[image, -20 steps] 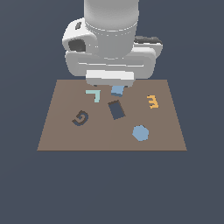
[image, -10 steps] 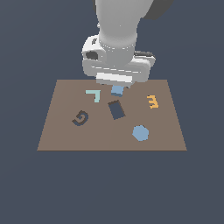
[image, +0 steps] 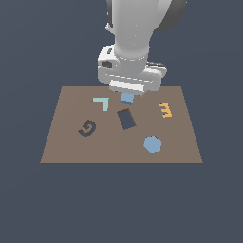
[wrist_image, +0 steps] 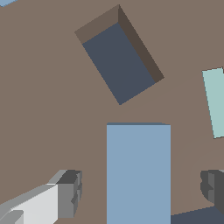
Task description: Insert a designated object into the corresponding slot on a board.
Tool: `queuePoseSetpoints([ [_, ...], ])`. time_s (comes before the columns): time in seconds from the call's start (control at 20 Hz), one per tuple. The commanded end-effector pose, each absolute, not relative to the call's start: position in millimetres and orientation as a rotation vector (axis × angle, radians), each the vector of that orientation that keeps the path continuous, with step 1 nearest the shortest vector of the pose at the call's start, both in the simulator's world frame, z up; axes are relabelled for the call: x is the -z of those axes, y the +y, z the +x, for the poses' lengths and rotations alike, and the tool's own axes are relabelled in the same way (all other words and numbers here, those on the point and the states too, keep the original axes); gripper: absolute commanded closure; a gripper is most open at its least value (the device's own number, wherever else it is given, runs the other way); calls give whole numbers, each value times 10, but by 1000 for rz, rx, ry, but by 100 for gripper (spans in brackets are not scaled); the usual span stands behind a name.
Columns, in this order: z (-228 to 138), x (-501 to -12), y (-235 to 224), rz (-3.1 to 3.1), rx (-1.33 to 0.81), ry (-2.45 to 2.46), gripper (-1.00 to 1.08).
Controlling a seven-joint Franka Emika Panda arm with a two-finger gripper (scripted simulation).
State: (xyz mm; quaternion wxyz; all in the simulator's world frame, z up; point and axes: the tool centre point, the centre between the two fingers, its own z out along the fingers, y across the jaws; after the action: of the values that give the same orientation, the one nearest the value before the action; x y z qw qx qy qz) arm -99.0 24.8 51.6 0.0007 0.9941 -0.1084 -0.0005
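Note:
The medium-blue rectangular block (image: 126, 98) lies flat on the brown board (image: 71, 147), near its far edge. The dark navy rectangular slot (image: 126, 119) sits just in front of it, slightly tilted. My gripper (image: 127, 93) hangs directly over the block. In the wrist view the block (wrist_image: 138, 170) lies between my two fingers (wrist_image: 70, 199), with a gap on each side. The gripper (wrist_image: 141, 192) is open and touches nothing. The slot (wrist_image: 118, 65) shows empty beyond the block.
A pale teal L shape (image: 101, 102) lies close to the block on the exterior view's left, and also shows in the wrist view (wrist_image: 215, 103). A dark G-shaped cut-out (image: 87, 128), an orange comb shape (image: 165, 110) and a light-blue many-sided disc (image: 152, 144) are also on the board.
The hand has come down toward the board over the blue block. The block and the other shapes have not moved.

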Motion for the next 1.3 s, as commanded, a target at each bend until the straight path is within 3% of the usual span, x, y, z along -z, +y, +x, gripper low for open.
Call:
queuePoseSetpoints([
  [0.0,-1004,-492,260,3122,0,-349,-92],
  [0.85,-992,-299,261,3123,0,-345,-92],
  [0.9,-992,-299,261,3123,0,-345,108],
  [1.25,-992,-299,261,3123,0,-345,108],
])
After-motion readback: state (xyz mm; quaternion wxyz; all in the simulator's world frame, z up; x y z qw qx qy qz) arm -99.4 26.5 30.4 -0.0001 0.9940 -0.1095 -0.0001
